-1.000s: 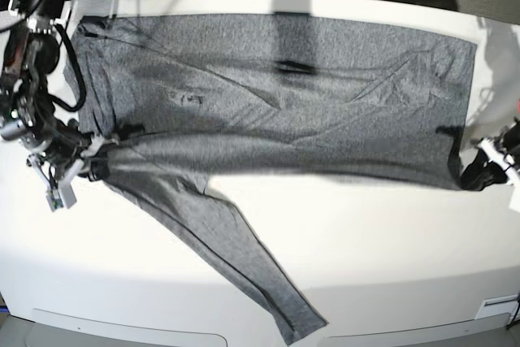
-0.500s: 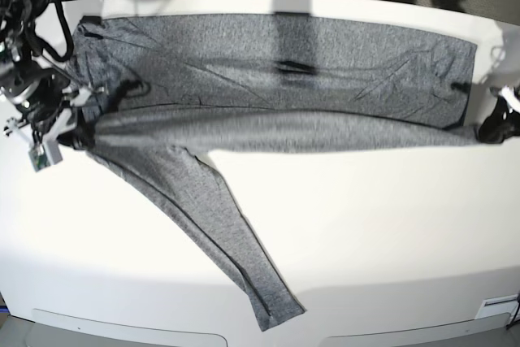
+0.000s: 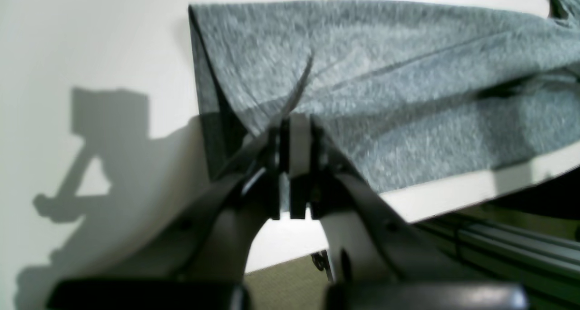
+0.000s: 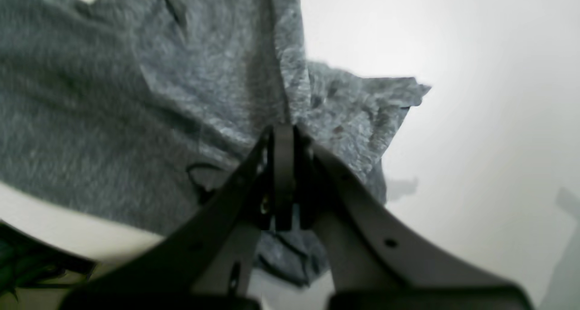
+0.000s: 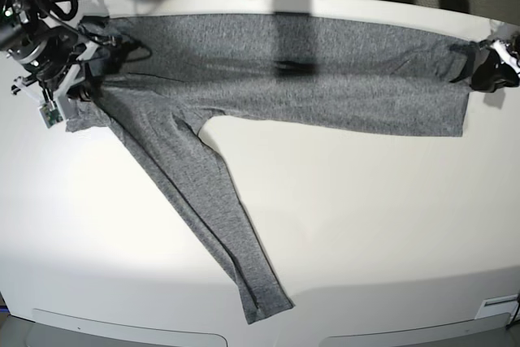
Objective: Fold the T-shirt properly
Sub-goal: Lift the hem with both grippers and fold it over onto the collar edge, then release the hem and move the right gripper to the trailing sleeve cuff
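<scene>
We've carried the shirt (image 5: 325, 79) edge toward twelve o'clock; our left gripper (image 3: 299, 119) and right gripper (image 4: 283, 131) stay clenched on it.

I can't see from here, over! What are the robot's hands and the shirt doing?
Left gripper and right gripper both shut on the T-shirt. Body doubled along the table's far side. One sleeve trailing toward the near edge. Nothing in the way.

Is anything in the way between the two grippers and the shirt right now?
No. The left gripper and the right gripper are both shut on the shirt, one at each end. The table around it shows nothing else.
</scene>
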You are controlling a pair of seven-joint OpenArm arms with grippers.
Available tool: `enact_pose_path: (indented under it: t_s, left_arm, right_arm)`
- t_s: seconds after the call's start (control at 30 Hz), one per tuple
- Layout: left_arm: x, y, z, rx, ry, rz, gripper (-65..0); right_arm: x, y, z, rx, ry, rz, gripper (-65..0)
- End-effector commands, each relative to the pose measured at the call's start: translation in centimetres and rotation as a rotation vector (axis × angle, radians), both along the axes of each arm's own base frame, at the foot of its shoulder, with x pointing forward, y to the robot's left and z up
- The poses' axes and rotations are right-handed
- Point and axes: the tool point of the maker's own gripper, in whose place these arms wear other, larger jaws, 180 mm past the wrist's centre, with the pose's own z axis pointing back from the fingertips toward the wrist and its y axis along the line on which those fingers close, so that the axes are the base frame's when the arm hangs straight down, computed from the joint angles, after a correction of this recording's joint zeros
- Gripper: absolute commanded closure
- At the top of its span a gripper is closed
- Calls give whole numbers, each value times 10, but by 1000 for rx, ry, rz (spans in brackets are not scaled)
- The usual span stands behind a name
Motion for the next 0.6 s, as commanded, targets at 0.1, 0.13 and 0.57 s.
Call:
enact_pose_path:
  t_s: [0.1, 0.13, 0.57]
  left_arm:
    - [1, 2, 8, 4, -24, -9, 0]
    - [1, 2, 8, 2, -25, -7, 0]
    - [-14, -13, -16, -21, 8, 42, 0]
  right_arm:
    - [6, -10, 12, -67, -29, 20, 0]
    - [6, -12, 13, -75, -30, 25, 0]
    - [-4, -25, 6, -139, 21, 31, 0]
